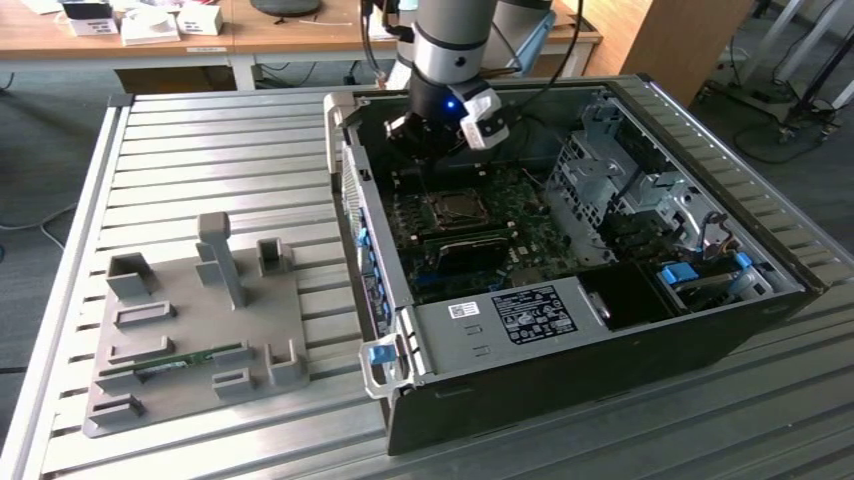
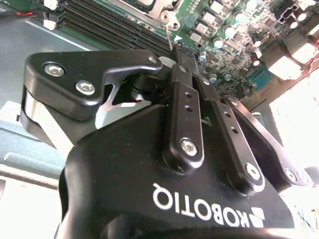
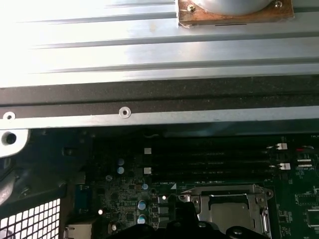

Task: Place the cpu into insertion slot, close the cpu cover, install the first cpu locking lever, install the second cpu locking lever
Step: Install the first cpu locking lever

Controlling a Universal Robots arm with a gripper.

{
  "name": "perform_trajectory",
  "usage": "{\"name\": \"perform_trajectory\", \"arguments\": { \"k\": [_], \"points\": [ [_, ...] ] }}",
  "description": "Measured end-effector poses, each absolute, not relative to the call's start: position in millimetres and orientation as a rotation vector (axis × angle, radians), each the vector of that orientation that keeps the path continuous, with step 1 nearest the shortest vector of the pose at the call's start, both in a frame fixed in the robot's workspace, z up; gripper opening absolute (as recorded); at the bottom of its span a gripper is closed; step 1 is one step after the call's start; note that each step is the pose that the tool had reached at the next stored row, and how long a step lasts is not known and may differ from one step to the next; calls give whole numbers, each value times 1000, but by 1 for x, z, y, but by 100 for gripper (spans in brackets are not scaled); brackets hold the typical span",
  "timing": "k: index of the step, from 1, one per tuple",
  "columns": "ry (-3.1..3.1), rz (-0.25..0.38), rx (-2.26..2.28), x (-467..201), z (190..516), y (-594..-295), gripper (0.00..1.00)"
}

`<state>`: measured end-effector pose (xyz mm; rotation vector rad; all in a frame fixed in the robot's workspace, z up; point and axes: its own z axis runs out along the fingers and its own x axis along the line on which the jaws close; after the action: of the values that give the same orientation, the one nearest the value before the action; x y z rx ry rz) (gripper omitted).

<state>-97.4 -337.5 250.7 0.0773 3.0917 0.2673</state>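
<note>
We are looking at the gripper [image 1: 424, 150] hanging low inside the open computer case [image 1: 574, 370], over the far end of the green board [image 1: 534, 235] and just beyond the socket. In the second wrist view the gripper [image 2: 180, 54] is showing its fingers [image 2: 185, 107] drawn together at the tips. A thin metal lever [image 2: 168, 36] is standing just past them, and we cannot tell whether it is being pinched or only neared.

In the first wrist view the cover [image 3: 227, 190] is lying flat over the socket. The grey patch in its opening is, we are judging, the chip [image 3: 230, 215] already seated.

The dangers we are weighing are these:

- The tips are working very close to the memory slots [image 2: 114, 25] and small upright parts on the board, so a sideways slip off the springy lever could be scraping or knocking them.
- If the cover is not lying fully down, forcing the lever could be loading the chip unevenly.
- The case wall is sitting close to the arm, so a wide swing could be striking it.
</note>
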Motion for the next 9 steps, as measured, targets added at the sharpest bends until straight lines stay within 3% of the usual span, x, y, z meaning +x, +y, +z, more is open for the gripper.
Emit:
{"name": "perform_trajectory", "arguments": {
  "k": [9],
  "points": [
    [3092, 267, 77, -97, 256, -338, 11]
  ]
}}
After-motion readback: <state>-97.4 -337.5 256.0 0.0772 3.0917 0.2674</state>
